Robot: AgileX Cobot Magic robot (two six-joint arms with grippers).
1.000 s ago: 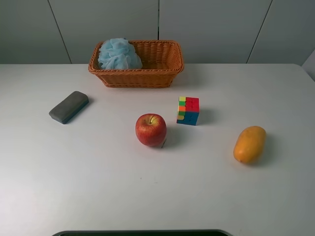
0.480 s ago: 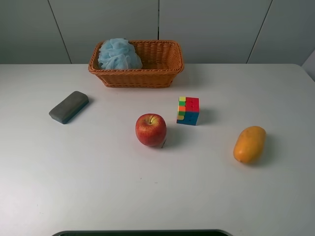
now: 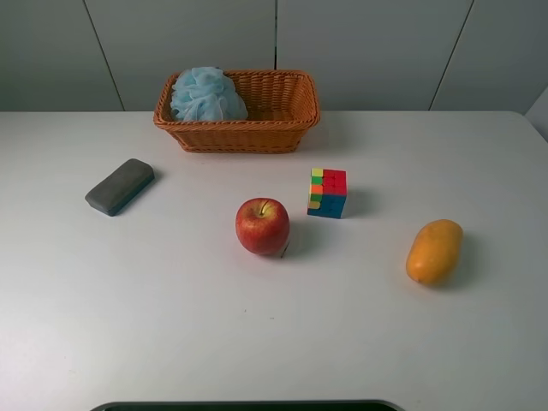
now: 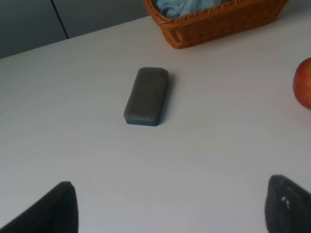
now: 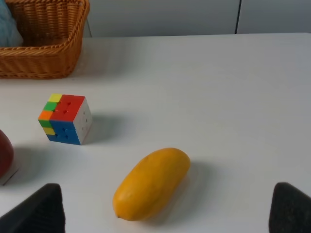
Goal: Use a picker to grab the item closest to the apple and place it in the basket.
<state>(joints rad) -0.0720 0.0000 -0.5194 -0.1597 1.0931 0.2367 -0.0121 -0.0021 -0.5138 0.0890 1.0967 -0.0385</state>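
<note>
A red apple point(image 3: 262, 226) sits in the middle of the white table. A multicoloured puzzle cube point(image 3: 327, 192) stands just to its right and is the item nearest to it; the cube also shows in the right wrist view point(image 5: 65, 119). A wicker basket point(image 3: 282, 128) with a blue bath pouf point(image 3: 206, 94) in it stands at the back. Neither gripper shows in the exterior view. My left gripper point(image 4: 170, 208) is open above the table near the grey eraser. My right gripper point(image 5: 167, 211) is open near the mango, well away from the cube.
A grey eraser block point(image 3: 120, 186) lies at the left and shows in the left wrist view point(image 4: 146, 95). A yellow mango point(image 3: 434, 251) lies at the right and shows in the right wrist view point(image 5: 151, 183). A dark edge point(image 3: 248, 405) runs along the table's front.
</note>
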